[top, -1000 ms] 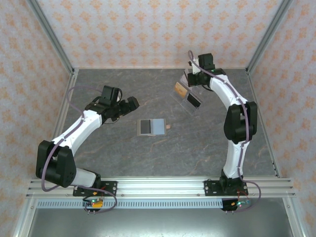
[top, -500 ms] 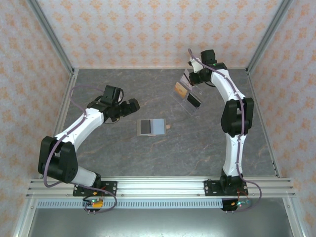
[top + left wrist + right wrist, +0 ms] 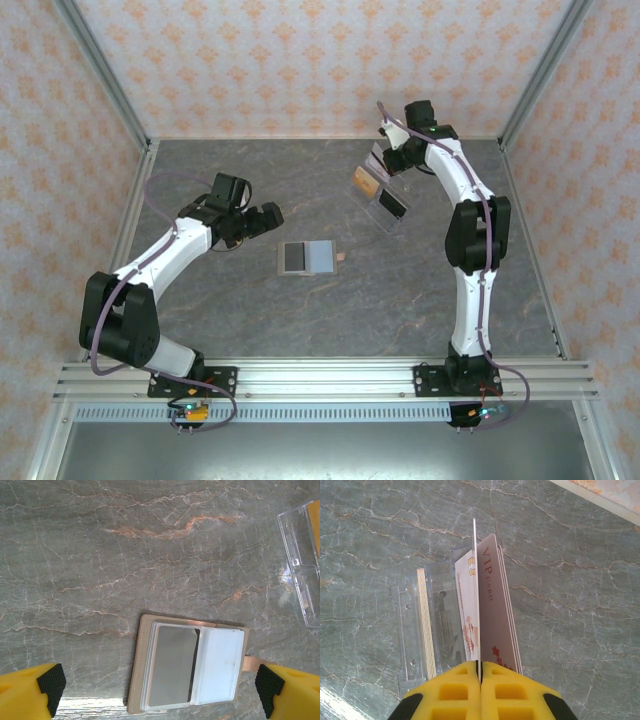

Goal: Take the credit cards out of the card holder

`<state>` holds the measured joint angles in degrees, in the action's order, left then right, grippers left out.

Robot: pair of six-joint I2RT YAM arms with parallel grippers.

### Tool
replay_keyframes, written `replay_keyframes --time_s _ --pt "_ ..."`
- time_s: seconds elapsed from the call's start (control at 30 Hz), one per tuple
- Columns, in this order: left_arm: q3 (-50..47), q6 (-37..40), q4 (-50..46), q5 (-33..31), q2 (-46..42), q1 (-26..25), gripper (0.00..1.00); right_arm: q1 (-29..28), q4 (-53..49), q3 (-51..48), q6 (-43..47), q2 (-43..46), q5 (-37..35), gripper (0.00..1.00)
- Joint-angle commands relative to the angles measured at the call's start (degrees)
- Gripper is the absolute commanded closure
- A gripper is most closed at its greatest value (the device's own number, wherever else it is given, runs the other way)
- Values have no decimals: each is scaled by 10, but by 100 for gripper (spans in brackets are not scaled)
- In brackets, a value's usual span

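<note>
Grey, marble-veined bench inside a wallpapered enclosure, two arms mounted at its near edge. Item one: card holder, lying flat and open at mid-bench, long axis running left to right, dark grey panel on the left, pale blue-grey panel on the right, small tan tab projecting from the right end; whether any card sits in its pockets cannot be told. Left fingers: spread wide, empty, above the bench, with the holder lying between them in the wrist view. The left arm is much the nearer; the holder lies to its right and slightly toward the near edge. Item two: clear slanted stand, far right of the bench, well apart from the holder, carrying an orange-yellow stack in one slot and a whitish-pink card marked VIP in another. Right fingers: pressed together directly over the stand, pinching what looks like a thin card seen edge-on, in line with the pink card's slot. Judgement: any further work on the holder falls to the left arm, whose open span brackets its long axis.
</note>
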<state>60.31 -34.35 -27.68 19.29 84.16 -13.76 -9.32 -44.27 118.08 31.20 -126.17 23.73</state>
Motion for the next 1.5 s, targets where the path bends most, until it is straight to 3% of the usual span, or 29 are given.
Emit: replay_keyframes --time_s 0.0,0.3,0.53,0.63,0.73,0.9,1.17,1.27,1.47 --pt "18 14 -13 7 8 2 0 0 -24 22 18 -4 -19 97" --pt "17 16 -7 25 15 3 0 0 -55 42 29 -15 -17 77" --pt "15 13 -10 23 10 3 0 0 -60 56 -10 2 2 72" --pt "15 10 -15 18 7 3 0 -1 -48 37 -52 38 3 64" --pt "12 4 -18 10 3 3 0 -10 -24 -8 -99 86 -11 52" --pt "0 -14 -12 5 -2 3 0 -44 27 -122 -204 174 -49 43" --pt "-34 -17 19 30 -5 -6 0 -131 133 -318 -444 269 -20 41" --pt "-45 -17 34 47 1 -11 7 -160 177 -372 -512 279 21 44" --pt "-58 -28 52 53 16 -29 15 -207 304 -462 -604 247 173 45"
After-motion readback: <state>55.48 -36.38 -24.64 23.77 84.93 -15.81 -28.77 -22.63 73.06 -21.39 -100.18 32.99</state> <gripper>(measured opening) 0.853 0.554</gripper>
